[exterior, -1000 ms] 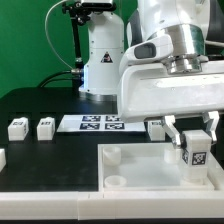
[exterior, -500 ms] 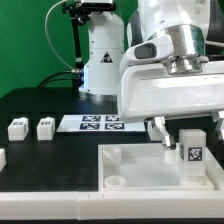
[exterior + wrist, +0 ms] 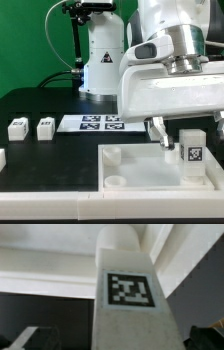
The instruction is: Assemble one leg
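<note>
The table (image 3: 45, 180) is black and smooth, and the wall (image 3: 30, 50) behind it is green. A thin marker board (image 3: 100, 123) lies flat on the table. Near it, toward the exterior view's left, stand two small white blocks (image 3: 17, 128) with black-and-white squares. At the front lies a big flat white piece (image 3: 140, 168) of shiny plastic with round corner cups (image 3: 118, 182). The leg (image 3: 192, 152) stands upright on this piece. It is a little white block with straight sides and a checked square tag. The gripper (image 3: 188, 132) hangs over the leg with its jaws apart, one on each side, not squeezing it
</note>
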`<state>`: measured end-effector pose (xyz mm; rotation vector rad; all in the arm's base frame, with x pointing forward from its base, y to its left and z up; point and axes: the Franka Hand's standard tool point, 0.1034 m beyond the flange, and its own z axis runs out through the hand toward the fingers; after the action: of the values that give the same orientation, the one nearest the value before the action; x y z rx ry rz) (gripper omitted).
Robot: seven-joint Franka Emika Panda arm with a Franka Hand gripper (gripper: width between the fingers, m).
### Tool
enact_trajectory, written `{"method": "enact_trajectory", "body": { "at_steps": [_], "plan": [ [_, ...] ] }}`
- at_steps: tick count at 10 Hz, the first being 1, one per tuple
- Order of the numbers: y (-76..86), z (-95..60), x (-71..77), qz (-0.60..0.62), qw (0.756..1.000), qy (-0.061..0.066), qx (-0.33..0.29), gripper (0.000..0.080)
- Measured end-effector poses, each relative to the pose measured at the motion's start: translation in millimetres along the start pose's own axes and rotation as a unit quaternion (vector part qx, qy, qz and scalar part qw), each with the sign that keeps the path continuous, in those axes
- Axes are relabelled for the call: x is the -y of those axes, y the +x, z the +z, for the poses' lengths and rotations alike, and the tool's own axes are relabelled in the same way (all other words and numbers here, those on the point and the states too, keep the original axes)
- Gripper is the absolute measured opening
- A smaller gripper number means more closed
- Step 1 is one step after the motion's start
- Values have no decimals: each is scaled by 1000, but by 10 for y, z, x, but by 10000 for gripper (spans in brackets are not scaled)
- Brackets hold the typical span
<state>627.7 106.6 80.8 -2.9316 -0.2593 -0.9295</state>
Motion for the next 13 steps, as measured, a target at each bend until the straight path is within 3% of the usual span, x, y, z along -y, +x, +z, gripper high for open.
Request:
{"method": "enact_trajectory", "body": {
  "at_steps": [3, 4, 6, 8, 9, 11, 12, 13],
  "plan": [
    [141, -127, -70, 8, 998, 7, 67, 649],
    [61, -88, -42, 21, 991, 15, 132, 649],
    [89, -80, 13, 42, 970, 28, 240, 649],
    [54, -38, 44, 44, 948, 37, 314, 649],
    [152, 56, 6, 38, 960, 34, 275, 649],
    [-7, 86, 0, 37, 963, 32, 266, 649],
    [13, 88, -1, 37, 963, 32, 264, 553],
    [3, 93, 4, 56, 962, 27, 266, 400]
  ]
}}
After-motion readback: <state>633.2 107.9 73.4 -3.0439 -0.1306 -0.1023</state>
